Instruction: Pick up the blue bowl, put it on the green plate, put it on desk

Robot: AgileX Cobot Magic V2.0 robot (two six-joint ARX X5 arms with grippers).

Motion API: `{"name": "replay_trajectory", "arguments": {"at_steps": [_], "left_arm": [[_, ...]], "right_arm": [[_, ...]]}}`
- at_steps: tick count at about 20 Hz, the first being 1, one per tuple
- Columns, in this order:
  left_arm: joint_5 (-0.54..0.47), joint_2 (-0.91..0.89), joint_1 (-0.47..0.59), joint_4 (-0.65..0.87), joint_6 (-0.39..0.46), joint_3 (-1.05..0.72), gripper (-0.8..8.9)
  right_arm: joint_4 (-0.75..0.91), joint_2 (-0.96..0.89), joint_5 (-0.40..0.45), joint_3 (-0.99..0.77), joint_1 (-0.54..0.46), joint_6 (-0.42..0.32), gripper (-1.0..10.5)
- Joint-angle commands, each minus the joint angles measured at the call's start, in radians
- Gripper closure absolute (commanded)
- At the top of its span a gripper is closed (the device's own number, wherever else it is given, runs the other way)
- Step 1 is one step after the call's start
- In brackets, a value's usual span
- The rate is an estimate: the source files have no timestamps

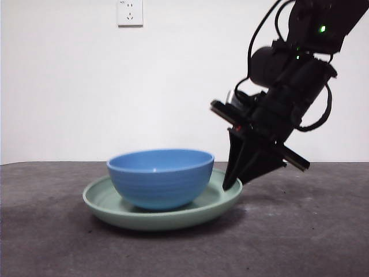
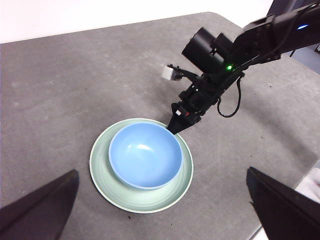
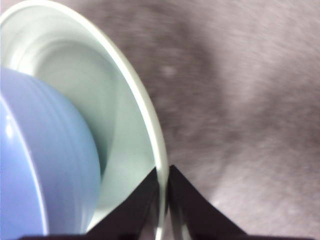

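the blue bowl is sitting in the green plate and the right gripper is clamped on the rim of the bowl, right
Not quite. The blue bowl does sit in the green plate, but the right gripper is closed on the plate's rim, not the bowl's. The right wrist view shows the pale green rim between its jaws, the bowl apart.

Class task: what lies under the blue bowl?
The blue bowl stands inside the green plate, which lies on the desk. The plate's centre is covered. The right pincer grips the plate's rim.
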Motion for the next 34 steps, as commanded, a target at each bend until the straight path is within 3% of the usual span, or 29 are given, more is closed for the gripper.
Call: {"name": "replay_trajectory", "arguments": {"at_steps": [1,7,11,16,20,28,34], "left_arm": [[-0.005,0.004,-0.003,0.010,0.002,0.010,1.58],[-0.005,0.004,-0.003,0.010,0.002,0.010,1.58],[-0.005,0.004,-0.003,0.011,0.001,0.010,1.58],[-0.005,0.004,-0.003,0.010,0.002,0.010,1.58],[-0.005,0.007,-0.003,0.009,0.005,0.010,1.58],[-0.004,0.007,-0.003,-0.005,0.006,0.010,1.58],[-0.004,0.007,-0.003,-0.028,0.024,0.010,1.58]], "right_arm": [[0.019,0.040,-0.008,0.021,0.005,0.032,9.4],[0.025,0.063,0.015,0.021,0.006,0.032,9.3],[0.026,0.063,0.016,0.021,0.005,0.026,7.4],[-0.017,0.020,0.076,0.047,-0.006,0.020,7.3],[-0.053,-0.115,0.119,0.058,-0.011,0.021,6.5],[-0.384,-0.534,0.317,0.058,0.001,-0.018,3.6],[-0.644,-0.832,0.412,0.055,0.028,-0.162,3.1]]}}
